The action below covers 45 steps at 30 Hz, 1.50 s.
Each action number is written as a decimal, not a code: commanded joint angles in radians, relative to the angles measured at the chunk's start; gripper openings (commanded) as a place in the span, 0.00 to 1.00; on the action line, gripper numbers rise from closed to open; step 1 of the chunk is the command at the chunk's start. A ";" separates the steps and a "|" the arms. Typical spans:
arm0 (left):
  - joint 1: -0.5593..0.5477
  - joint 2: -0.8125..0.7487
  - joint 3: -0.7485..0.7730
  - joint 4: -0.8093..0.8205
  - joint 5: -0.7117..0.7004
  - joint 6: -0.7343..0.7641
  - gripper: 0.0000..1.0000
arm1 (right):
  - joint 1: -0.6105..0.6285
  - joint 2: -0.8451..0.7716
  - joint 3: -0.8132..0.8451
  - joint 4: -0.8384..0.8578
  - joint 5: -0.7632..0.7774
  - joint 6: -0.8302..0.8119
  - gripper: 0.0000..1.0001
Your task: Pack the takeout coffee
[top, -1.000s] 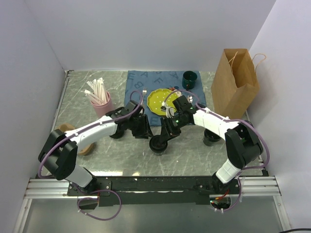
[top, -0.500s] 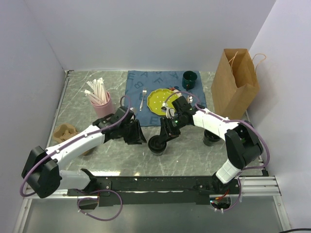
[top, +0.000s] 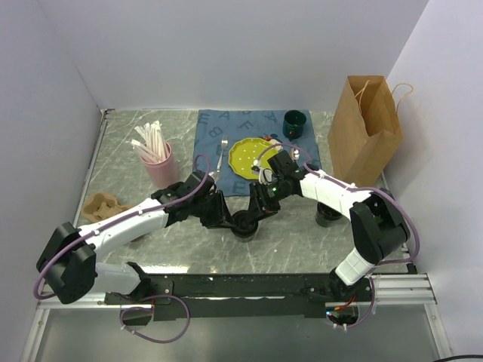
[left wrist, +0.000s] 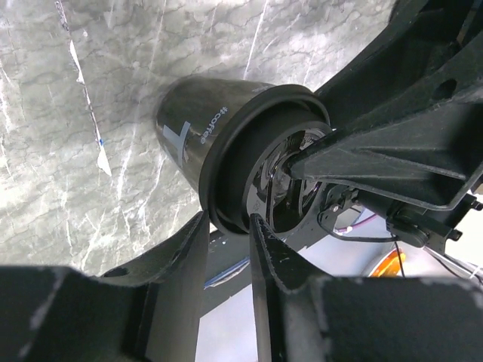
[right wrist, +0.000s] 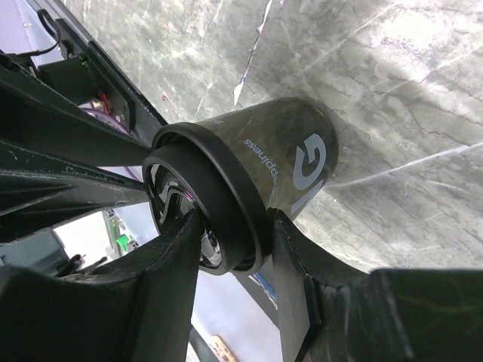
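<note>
Left gripper [top: 225,216] has swung in to the small black-lidded plastic cup [top: 245,225] at frame centre; whether it grips we cannot tell. Right gripper [top: 260,207] clasps it. We judge it light, crushable: hold below lid.

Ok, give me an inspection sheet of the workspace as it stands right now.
Surface: grey marble table, blue lettered cloth at the back.
Job's things: takeout coffee upright near the middle, lid on.
Clutter: pink cup of straws, green mug, yellow plate, fork, brown paper bag, cardboard carrier, another dark cup.
Grippers: right gripper jaws clamp the coffee's lid rim; left gripper jaws straddle the rim from the other side, contact unclear.
Cables: purple cables along both arms.
Surroundings: plain white walls.
</note>
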 commanded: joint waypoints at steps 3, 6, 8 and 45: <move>-0.012 0.039 -0.038 0.022 -0.057 -0.020 0.30 | 0.014 0.034 -0.069 -0.029 0.188 -0.021 0.33; -0.012 0.016 -0.038 0.003 -0.073 -0.021 0.31 | 0.014 0.034 -0.075 -0.026 0.187 -0.016 0.33; -0.012 -0.003 -0.031 -0.016 -0.079 -0.016 0.31 | 0.012 0.031 -0.078 -0.022 0.187 -0.012 0.33; -0.014 -0.047 0.051 -0.162 -0.142 0.010 0.39 | 0.009 0.039 -0.078 -0.006 0.176 -0.004 0.33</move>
